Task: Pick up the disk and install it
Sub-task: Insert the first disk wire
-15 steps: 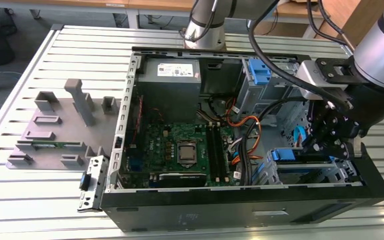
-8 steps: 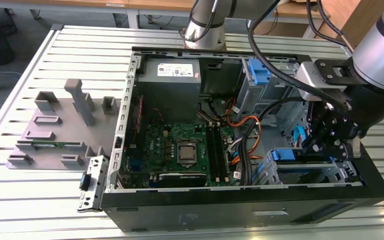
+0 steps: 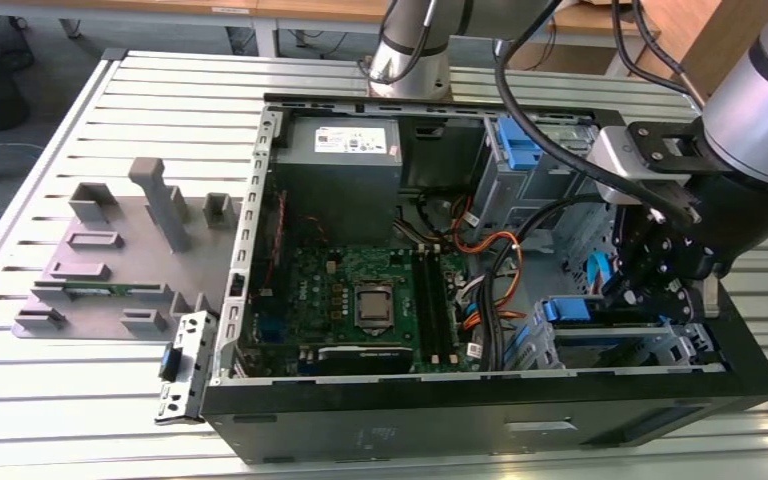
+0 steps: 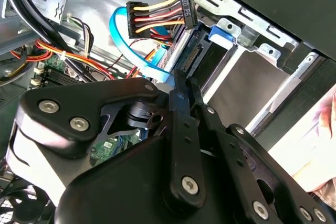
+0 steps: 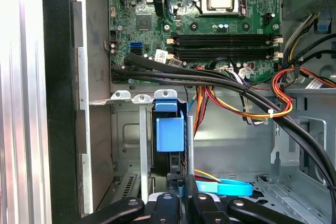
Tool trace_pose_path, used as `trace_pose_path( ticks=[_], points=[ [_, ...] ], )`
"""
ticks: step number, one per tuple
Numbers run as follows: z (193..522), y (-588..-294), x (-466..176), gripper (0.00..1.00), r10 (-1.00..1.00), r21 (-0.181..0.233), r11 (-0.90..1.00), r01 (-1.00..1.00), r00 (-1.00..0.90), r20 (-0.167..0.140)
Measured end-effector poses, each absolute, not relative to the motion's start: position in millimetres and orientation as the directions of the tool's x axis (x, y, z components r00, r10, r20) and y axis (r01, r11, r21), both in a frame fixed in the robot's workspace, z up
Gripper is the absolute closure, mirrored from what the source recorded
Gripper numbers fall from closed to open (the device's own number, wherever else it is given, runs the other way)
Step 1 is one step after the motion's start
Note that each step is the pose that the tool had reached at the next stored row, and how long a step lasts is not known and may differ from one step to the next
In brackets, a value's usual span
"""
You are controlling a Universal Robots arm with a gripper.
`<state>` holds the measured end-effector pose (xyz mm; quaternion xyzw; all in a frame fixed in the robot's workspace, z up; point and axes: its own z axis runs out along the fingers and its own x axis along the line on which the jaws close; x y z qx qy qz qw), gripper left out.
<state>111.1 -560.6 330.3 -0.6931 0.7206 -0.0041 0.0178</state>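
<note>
Exterior view: open desktop computer case (image 3: 491, 430) lies on its side on the slotted aluminium counter (image 3: 51, 400). Arm comes in from the exterior view's right. The claw (image 3: 638, 295) is down inside the case at the drive cage, on that same side.

Disk (image 3: 578, 310): seated on edge in the drive cage slot, near the case's front corner. Its blue rail shows above the cage metal. In the first wrist view the disk (image 5: 169, 129) stands between two upright cage walls, blue tab facing the camera. In the second wrist view the disk (image 4: 198, 56) shows its dark connector edge, with a blue rail corner beside it.

Claw state: in the second wrist view the claw (image 4: 181, 80) has its fingers (image 4: 178, 103) drawn together with no gap between them. The tips are right at the disk's connector edge. Actual contact cannot be told. In the first wrist view the claw (image 5: 181, 195) sits just below the disk, in line with it.

Nearby:
- Power connector (image 4: 157, 19) with yellow, red and black wires hangs just beside the disk's edge, not plugged in.
- Blue flat cable (image 4: 131, 45) loops under it.
- Motherboard (image 3: 357, 300) covers part of the case floor.
- Grey power supply (image 3: 344, 140) sits at the far end.
- Grey fixture plate (image 3: 117, 260) lies on the counter, on the exterior view's left.
</note>
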Motion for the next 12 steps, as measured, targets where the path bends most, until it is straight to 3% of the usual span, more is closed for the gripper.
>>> trace_pose_path(
  ticks=[8,11,12],
  points=[
    [330.1,-560.5,111.1,0.83,-0.999,-0.031,0.039,-0.999,-0.039,-0.02],
    [330.1,-560.5,111.1,0.71,-0.999,-0.031,0.039,-0.999,-0.039,-0.02],
    [330.1,-560.5,111.1,0.71,-0.999,-0.031,0.039,-0.999,-0.039,-0.02]
  ],
)
